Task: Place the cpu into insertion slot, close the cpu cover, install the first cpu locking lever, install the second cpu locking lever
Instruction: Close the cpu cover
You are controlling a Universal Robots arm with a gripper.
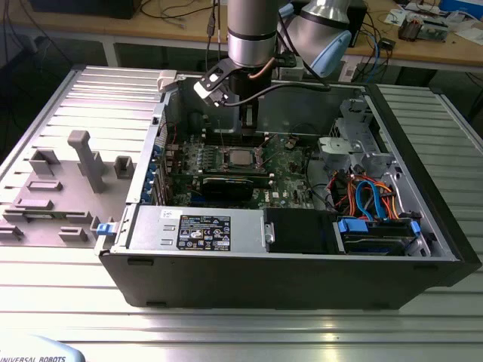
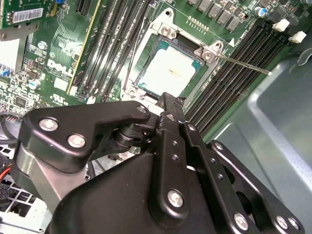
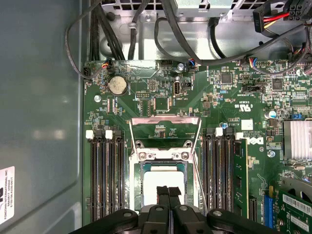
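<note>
as my claw (image 3: 168, 190) hung narrow and empty above the cpu (image 3: 161, 178) in the insertion slot (image 3: 161, 156), i feared a skewed chip would jam the open cpu cover (image 3: 165, 120).

The chip (image 3: 156, 178), flat and square with a pale silver top, is lying level inside the socket (image 3: 161, 156), a silvery-rimmed square. The cover (image 3: 165, 120), a thin windowed metal frame, is resting swung open at the socket's edge.
</note>
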